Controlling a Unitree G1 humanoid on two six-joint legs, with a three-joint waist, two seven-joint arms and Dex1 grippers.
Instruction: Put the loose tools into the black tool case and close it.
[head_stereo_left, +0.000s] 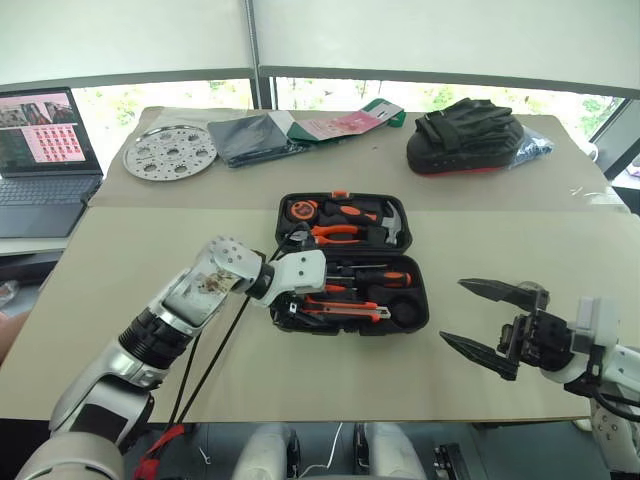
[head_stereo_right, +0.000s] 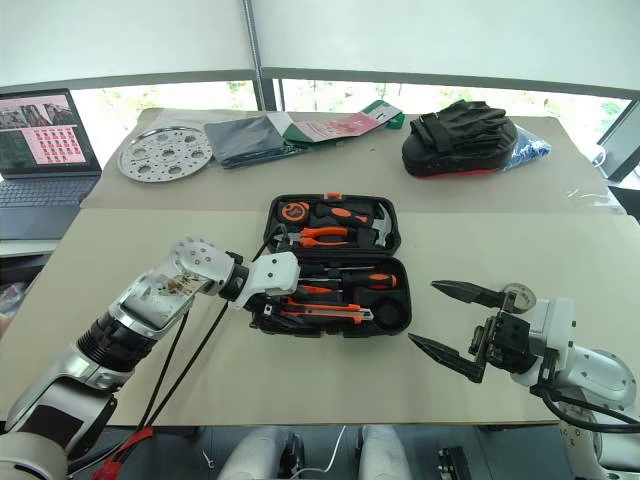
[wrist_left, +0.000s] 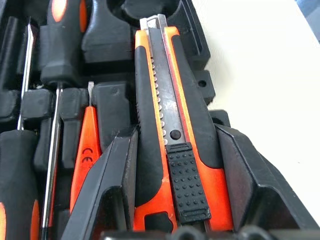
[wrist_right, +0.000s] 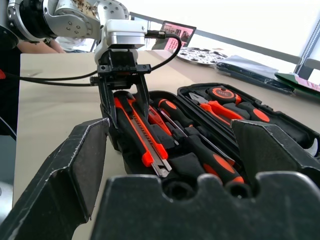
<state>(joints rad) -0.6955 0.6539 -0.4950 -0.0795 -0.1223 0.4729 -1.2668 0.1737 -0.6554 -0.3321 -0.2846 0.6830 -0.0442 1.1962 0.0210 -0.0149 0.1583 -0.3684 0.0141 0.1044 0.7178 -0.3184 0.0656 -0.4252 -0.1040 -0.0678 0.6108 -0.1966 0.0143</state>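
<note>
Black tool case (head_stereo_left: 350, 262) lies open at tabletop (head_stereo_left: 150, 250) centre to receive tools; at its 7 o'clock corner the left gripper (wrist_right: 122, 92) fingers pinch the utility knife (wrist_left: 170, 145) over its slot; right gripper (head_stereo_left: 490, 322), fingers spread, waits at 4 o'clock.

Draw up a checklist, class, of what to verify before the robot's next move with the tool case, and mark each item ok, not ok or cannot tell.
1. Utility knife lying in its slot of the black tool case: ok, it lies along the near row.
2. Left gripper let go of the knife: not ok, its fingers straddle the handle.
3. Both screwdrivers and the slim orange tester in the case: ok.
4. Every tool pressed fully down: cannot tell.
5. Right gripper out of the lid's way: ok, open, beside the case over the table.
6. Lid closed: not ok, the case lies open.
</note>
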